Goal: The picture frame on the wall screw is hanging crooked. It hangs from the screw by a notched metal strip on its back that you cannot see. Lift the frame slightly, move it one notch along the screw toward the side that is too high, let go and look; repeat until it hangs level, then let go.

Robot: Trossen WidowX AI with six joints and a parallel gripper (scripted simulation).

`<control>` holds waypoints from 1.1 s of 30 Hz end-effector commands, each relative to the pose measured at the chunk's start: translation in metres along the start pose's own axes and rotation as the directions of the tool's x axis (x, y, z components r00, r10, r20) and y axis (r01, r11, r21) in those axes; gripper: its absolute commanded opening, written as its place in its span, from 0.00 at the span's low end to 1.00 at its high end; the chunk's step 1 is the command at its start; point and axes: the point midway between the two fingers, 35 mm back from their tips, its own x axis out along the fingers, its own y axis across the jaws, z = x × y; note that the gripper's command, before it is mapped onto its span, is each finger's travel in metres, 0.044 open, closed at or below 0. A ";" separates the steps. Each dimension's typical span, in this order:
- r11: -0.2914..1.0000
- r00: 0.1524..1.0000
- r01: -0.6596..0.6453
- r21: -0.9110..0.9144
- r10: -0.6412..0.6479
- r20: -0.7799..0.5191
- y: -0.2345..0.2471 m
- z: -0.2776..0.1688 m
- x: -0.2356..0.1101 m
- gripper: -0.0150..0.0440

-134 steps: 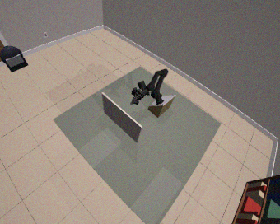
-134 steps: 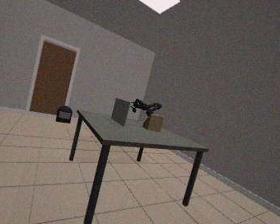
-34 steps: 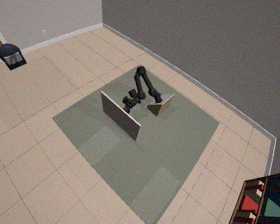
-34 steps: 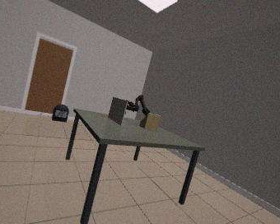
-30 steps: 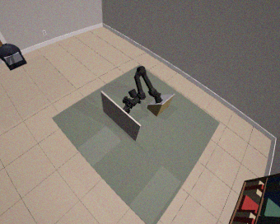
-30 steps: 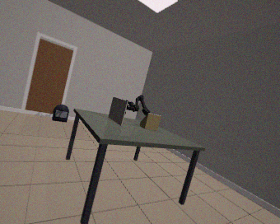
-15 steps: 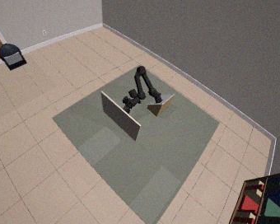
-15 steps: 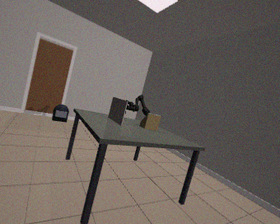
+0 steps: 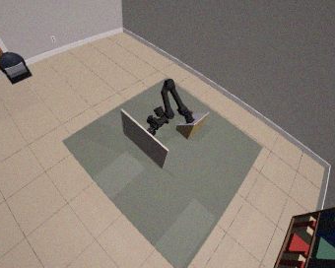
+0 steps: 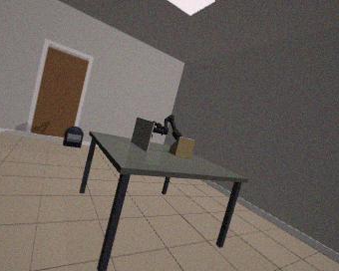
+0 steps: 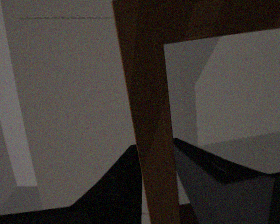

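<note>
The brown picture frame [image 11: 143,60] fills the upper middle and right of the wrist view, against the light face of the upright panel [image 9: 139,141] [image 10: 142,135]. Its near side bar leans and its upper bar slopes up to the right in that view. My gripper [image 11: 156,144] [image 9: 153,131] is shut on that side bar, one dark finger outside it and the other inside the opening. A bit of orange-brown shows at the right edge of the wrist view. The screw and the notched strip are not visible. The top and exterior views see only the panel's back, which hides the frame.
The panel stands upright on the green-grey table [image 9: 186,182] [image 10: 173,166]. A tan wedge-shaped block [image 9: 194,129] [image 10: 185,147] is under the arm's base. A bookshelf [image 9: 311,224] stands at the lower right of the top view, off the table.
</note>
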 end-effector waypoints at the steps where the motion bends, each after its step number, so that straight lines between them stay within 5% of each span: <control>1: 1.000 1.000 -0.010 -0.003 0.010 -0.001 0.004 0.000 0.000 0.25; 33: 1.000 1.000 -0.010 -0.002 0.010 -0.001 0.007 0.000 0.000 0.25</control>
